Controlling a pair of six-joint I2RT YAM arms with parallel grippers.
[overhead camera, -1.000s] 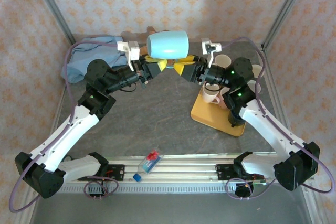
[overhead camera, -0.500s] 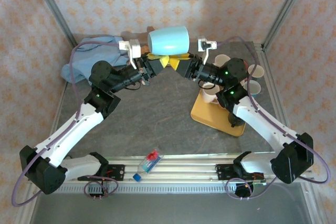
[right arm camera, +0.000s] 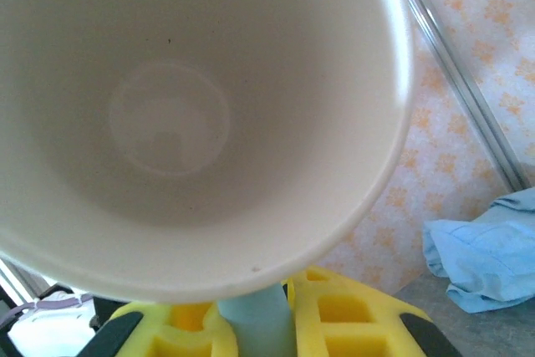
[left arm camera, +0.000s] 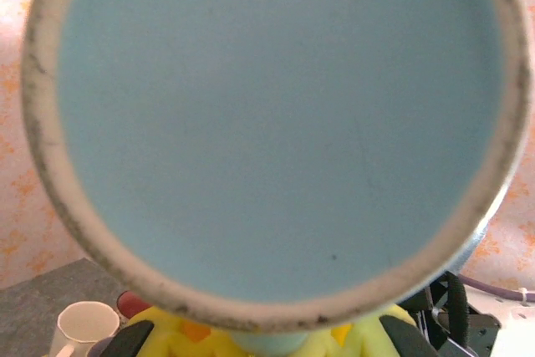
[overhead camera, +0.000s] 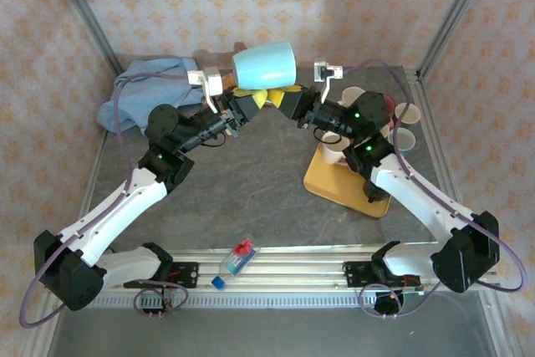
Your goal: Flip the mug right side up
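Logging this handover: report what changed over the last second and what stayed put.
The mug drifted slightly left and turned a little, its open right end swinging toward the back wall. Both arms shifted left with it; the left pincer kept gripping its handle and the right pincer closed on it. The cloth, wooden board and bottle stayed put.

Mug point(overhead camera: 264, 65): smooth glaze, ceramic look, glossy cream inside; base ring bare, rough, speckled. Far-left cloth point(overhead camera: 138, 94): soft crumpled fabric. Right board point(overhead camera: 334, 186): matt wood. Desk point(overhead camera: 242, 181): dull grey, stone-like. Near rail point(overhead camera: 292, 261): ribbed bare metal.
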